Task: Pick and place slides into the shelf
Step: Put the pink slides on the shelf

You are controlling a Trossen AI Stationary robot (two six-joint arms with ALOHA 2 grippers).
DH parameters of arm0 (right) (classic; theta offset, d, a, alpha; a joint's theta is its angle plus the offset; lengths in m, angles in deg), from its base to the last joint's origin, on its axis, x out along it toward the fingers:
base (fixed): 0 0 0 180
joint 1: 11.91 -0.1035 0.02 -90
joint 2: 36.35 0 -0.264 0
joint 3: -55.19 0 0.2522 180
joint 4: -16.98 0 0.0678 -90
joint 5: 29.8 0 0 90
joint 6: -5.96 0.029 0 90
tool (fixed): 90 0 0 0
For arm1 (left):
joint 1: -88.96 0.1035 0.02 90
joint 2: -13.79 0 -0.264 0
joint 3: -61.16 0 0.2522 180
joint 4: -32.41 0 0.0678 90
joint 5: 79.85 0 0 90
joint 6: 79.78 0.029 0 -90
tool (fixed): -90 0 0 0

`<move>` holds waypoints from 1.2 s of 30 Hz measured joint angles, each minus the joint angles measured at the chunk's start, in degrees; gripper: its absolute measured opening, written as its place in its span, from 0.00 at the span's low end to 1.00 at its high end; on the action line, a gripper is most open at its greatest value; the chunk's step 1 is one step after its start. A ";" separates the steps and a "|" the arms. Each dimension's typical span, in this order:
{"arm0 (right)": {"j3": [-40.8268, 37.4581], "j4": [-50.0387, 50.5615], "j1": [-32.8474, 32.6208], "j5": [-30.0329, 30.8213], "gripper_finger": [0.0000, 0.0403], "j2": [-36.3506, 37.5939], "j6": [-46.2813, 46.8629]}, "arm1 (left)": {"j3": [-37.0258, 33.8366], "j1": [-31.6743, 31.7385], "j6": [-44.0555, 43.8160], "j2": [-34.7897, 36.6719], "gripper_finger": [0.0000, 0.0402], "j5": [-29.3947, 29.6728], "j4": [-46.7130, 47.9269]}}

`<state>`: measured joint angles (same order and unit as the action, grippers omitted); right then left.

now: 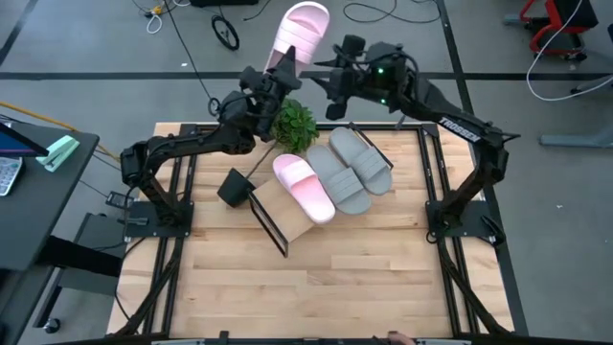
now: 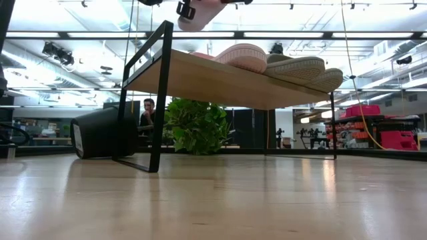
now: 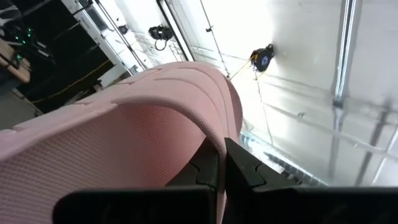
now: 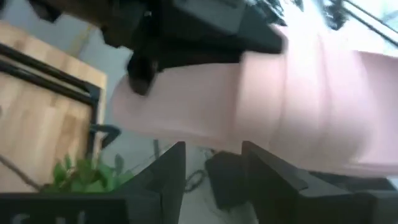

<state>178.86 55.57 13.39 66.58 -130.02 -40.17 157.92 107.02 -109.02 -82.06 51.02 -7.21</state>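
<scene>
A pale pink slide (image 1: 303, 29) is held high by my left gripper (image 1: 276, 77), beyond the table's far edge. Its end shows at the top of the low view (image 2: 199, 15). My right gripper (image 1: 334, 75) is open right beside that slide; the slide (image 4: 292, 99) lies just past its spread fingers, and no touch shows. On the slanted wooden shelf (image 1: 287, 218) a second pink slide (image 1: 305, 188) and two grey slides (image 1: 337, 178) (image 1: 362, 160) lie side by side on their soles. My left gripper pinches the raised pink slide at the side of its wide strap (image 3: 214, 134), near where the strap runs down to the sole, one finger (image 3: 204, 171) on the inner side and one outside. The slide is lifted clear, high above the table and tilted.
A green leafy plant (image 1: 295, 126) stands at the shelf's far end, below both grippers. A black cylinder (image 1: 233, 186) lies on the table at the shelf's left. The near half of the tabletop (image 1: 316, 287) is bare wood. A person (image 2: 148, 110) sits in the room behind.
</scene>
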 joint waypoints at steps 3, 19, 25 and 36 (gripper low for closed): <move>0.07 -0.95 -0.58 2.13 0.40 0.67 -1.06 | 0.00 -0.29 1.35 1.05 0.03 0.01 0.79; 0.07 -3.24 -3.76 2.98 0.41 0.85 -4.85 | 0.04 -1.90 -0.09 3.38 0.03 -4.53 9.05; 0.07 -3.60 -3.70 2.15 0.41 0.87 -5.38 | 0.04 -1.88 -3.47 3.40 0.03 -7.60 10.29; 0.15 -2.86 -3.13 8.15 0.41 -0.24 -9.42 | -0.02 -2.80 -8.25 3.38 0.03 -8.99 10.85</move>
<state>179.01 52.71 10.26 74.73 -130.26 -49.60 157.90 104.22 -117.27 -78.68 42.03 3.64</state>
